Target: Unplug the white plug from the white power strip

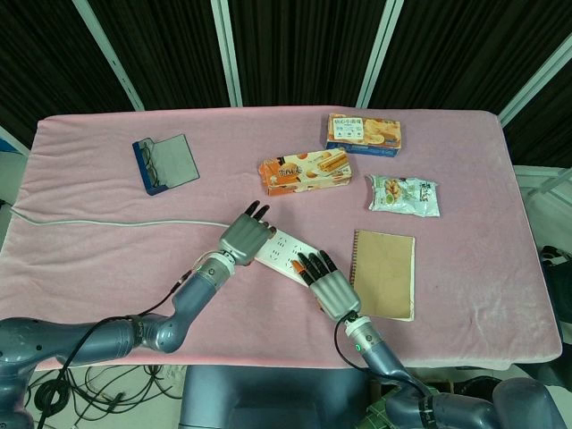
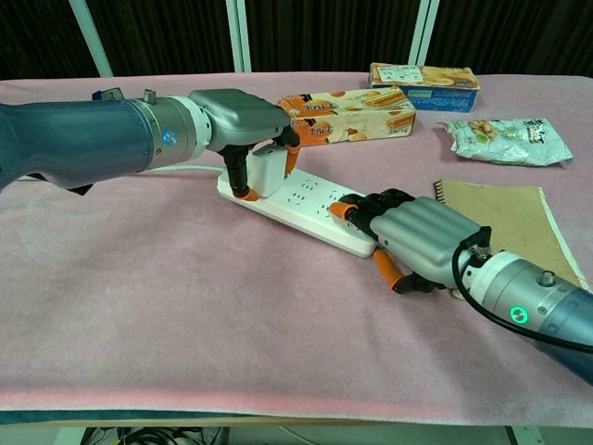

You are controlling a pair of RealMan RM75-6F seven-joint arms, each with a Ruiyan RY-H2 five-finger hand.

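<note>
The white power strip (image 2: 301,201) (image 1: 285,254) lies slantwise on the pink cloth at mid-table. A white plug (image 2: 264,172) stands at its left end, still seated on the strip. My left hand (image 2: 243,125) (image 1: 244,235) grips that plug from above, thumb on the near side, fingers over the far side. My right hand (image 2: 412,236) (image 1: 328,284) presses palm-down on the strip's right end, fingers curled over it. The strip's grey cable (image 1: 107,222) runs left across the table.
An orange biscuit box (image 2: 347,113) lies just behind the strip. A brown notebook (image 2: 505,222) sits right of my right hand. Further back are a second box (image 2: 423,85), a snack bag (image 2: 500,140) and a blue glasses case (image 1: 164,164).
</note>
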